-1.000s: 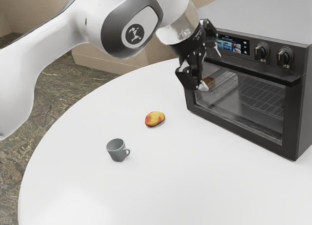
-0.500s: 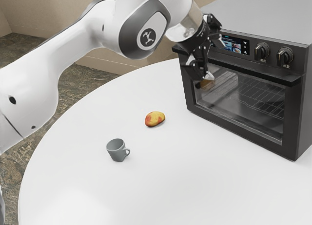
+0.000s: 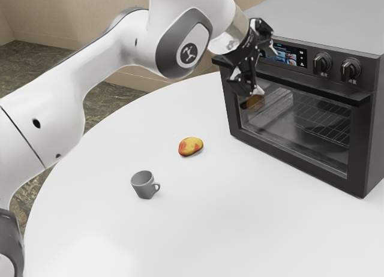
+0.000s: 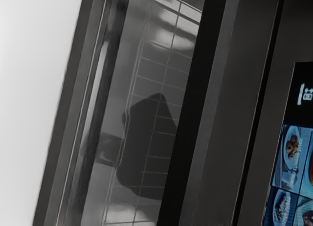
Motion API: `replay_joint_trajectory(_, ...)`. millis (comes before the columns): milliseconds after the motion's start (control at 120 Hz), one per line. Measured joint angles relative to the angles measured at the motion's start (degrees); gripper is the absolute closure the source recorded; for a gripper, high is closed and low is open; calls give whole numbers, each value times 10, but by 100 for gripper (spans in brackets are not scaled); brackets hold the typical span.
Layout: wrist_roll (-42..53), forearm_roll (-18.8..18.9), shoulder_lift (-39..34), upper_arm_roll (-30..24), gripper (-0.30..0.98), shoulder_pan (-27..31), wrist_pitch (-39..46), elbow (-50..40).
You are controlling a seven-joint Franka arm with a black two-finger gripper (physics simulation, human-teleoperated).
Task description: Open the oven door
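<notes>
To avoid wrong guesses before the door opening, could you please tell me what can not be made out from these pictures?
- Whether the pincer touches the handle: exterior view, the pincer hides that stretch.
- What the brown thing is: exterior view, partly behind the pincer.
- The full display: wrist view, cut by the right edge.
- Marks below the knobs: exterior view, too small.

Camera setup, two views
Exterior: beside arm [image 3: 102,52], set back, angled down over table [image 3: 108,223] toward oven [image 3: 327,19]. Wrist: close up, facing oven door [image 4: 161,64] and display [image 4: 292,157]; both views share these.
</notes>
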Motion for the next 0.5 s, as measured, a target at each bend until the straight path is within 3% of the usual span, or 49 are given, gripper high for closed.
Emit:
replay_joint_trajectory(442, 12, -16, 22, 16, 0, 1, 9, -41)
replay_joint_trajectory(500, 13, -21, -3, 29, 0, -4, 15, -82)
